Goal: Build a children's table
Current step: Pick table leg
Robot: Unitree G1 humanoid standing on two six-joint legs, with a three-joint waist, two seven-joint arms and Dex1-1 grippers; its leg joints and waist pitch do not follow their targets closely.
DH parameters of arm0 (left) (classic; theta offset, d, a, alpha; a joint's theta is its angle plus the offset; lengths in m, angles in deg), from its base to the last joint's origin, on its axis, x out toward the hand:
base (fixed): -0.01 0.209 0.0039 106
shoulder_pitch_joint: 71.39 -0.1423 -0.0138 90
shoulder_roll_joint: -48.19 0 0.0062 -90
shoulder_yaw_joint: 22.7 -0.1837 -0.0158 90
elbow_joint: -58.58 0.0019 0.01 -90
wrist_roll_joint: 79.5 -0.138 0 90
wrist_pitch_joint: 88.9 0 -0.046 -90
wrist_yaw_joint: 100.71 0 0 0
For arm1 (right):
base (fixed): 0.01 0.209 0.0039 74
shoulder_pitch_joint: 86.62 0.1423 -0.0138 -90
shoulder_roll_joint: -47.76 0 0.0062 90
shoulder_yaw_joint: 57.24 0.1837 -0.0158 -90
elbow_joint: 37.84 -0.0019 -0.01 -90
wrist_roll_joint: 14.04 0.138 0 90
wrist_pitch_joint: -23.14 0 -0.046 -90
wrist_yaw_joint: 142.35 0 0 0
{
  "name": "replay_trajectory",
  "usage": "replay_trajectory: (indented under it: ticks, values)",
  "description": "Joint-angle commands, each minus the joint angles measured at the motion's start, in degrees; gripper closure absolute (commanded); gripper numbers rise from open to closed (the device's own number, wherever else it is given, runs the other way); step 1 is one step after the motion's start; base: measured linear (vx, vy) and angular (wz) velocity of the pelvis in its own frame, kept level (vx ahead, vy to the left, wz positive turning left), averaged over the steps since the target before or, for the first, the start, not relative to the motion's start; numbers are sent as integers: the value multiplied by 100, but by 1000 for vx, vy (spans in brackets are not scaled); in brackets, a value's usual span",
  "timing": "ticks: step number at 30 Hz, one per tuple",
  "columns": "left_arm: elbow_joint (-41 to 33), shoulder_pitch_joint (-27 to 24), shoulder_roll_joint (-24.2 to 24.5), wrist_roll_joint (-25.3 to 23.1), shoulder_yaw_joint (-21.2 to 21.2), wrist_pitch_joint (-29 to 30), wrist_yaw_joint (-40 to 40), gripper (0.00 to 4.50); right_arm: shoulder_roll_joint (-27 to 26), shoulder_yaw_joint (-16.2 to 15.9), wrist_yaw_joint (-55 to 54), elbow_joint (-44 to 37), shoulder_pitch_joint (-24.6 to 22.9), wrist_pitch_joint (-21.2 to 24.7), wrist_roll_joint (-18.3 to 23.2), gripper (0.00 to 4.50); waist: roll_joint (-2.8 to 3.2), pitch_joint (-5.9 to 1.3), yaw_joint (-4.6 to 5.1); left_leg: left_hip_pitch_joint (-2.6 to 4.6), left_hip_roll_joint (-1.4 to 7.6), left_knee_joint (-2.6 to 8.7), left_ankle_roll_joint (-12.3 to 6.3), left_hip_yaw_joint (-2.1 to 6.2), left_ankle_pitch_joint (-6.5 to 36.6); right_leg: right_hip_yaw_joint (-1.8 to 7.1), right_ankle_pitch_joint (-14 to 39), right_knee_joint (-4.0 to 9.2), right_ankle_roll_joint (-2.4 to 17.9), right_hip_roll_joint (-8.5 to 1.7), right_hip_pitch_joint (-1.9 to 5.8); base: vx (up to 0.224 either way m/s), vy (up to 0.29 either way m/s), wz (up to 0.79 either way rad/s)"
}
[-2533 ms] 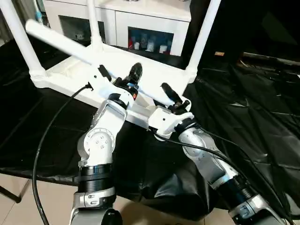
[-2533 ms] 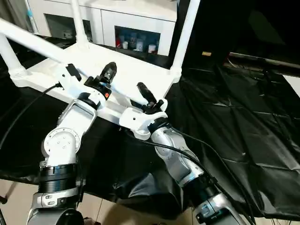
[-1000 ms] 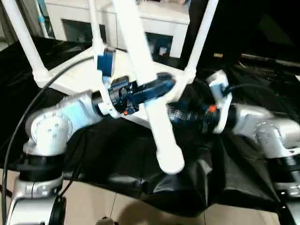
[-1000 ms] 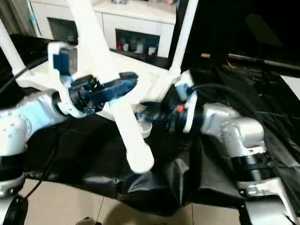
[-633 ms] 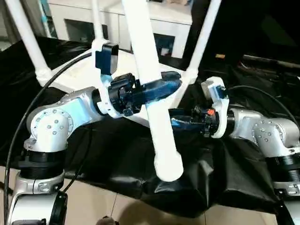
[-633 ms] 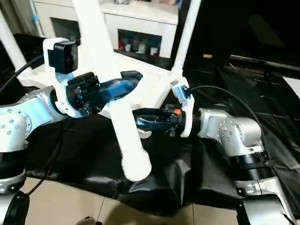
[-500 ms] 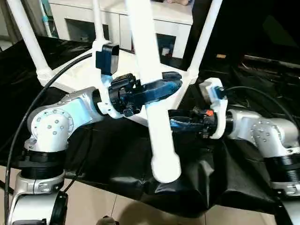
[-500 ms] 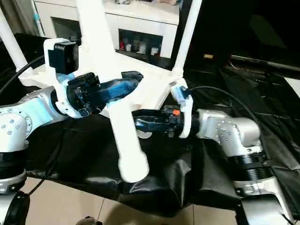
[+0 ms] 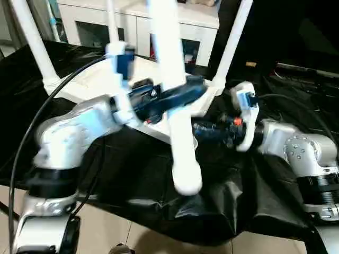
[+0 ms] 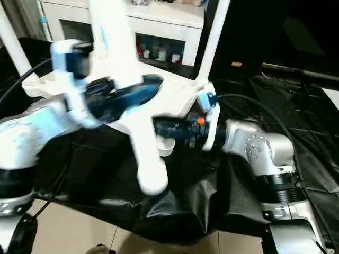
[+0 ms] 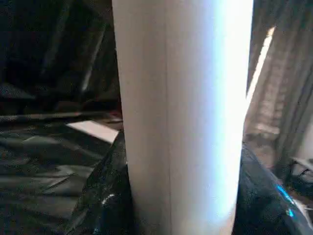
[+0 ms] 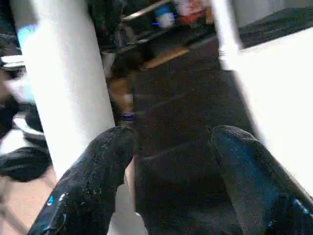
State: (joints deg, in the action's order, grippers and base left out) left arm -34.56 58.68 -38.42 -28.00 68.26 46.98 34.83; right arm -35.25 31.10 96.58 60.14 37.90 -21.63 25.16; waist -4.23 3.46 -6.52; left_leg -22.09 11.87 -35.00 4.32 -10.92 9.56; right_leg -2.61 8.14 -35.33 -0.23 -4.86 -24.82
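Three white legs (image 9: 232,42) are seen standing upright in the corner sockets of the upturned table top (image 9: 90,84), which lies on a black cloth (image 9: 296,106) in front of a white cabinet (image 9: 95,26) in the left eye view. A fourth, loose leg (image 9: 177,121) is held steeply tilted in front of the table top's near edge, clamped between the fingers of the left gripper (image 9: 183,95), its rounded lower end hanging past the table top toward the floor. The right gripper (image 9: 204,129) is seen just right of that leg, near the table top's near corner, pointing at the leg with its fingers apart and nothing between them. In the right eye view, the loose leg (image 10: 132,116) crosses the table top's near edge, and the right gripper (image 10: 164,127) lies just beside it. In the left wrist view, the leg (image 11: 183,117) is pressed between the two dark fingers (image 11: 105,200). In the right wrist view, the fingers (image 12: 93,181) stand spread, with the leg (image 12: 63,93) beside one of them and the table top's white edge (image 12: 279,98) beyond the other.
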Motion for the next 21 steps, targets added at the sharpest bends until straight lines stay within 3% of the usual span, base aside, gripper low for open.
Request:
replay_trajectory:
  ticks: [1,3,4,6,10,13,17,19,21]
  values:
    - [231,66,112,-517,-53,-181,385,268,-85,-127,194,-391,104,-104,137,146,28,-441,-17,73,50,421,380,64,1327,118,2438,443,389,-221,320,0,0,0]
    - [249,63,116,-592,-78,-197,399,268,-61,-150,181,-335,125,-119,95,146,23,-446,-14,80,56,416,349,57,1253,124,2215,429,462,-210,317,0,0,0]
    - [264,66,115,-615,-89,-187,419,268,-46,-155,180,-278,143,-115,78,118,28,-449,-17,80,55,414,338,54,1224,125,2131,418,495,-206,318,0,0,0]
    - [367,106,84,-785,-131,-244,539,268,-68,-91,77,17,239,-148,-52,111,19,-453,-16,75,54,414,318,48,1175,122,1897,389,621,-200,328,0,0,0]
    - [430,129,51,-883,-137,-300,637,268,-181,160,-264,537,461,-247,-186,89,19,-439,6,84,45,409,335,44,1337,125,2184,428,571,-210,316,0,0,0]
    - [505,170,34,-1074,-173,-429,684,268,31,81,181,377,393,-103,-96,71,11,-452,-25,82,59,413,269,52,1232,124,2015,413,499,-208,336,0,0,0]
    - [640,196,28,-1332,-233,-671,728,268,177,24,544,325,343,-41,-32,71,18,-460,-51,78,65,408,230,47,1123,122,1642,373,709,-208,346,0,0,0]
    - [660,211,21,-1410,-283,-727,692,268,235,-141,773,77,247,75,26,71,25,-456,-54,80,65,410,211,49,1148,123,1642,379,710,-208,352,0,0,0]
    - [580,212,4,-1401,-357,-685,574,268,92,-375,523,87,244,-115,-294,71,24,-450,-52,80,68,410,220,48,1157,126,1707,376,726,-225,334,0,0,0]
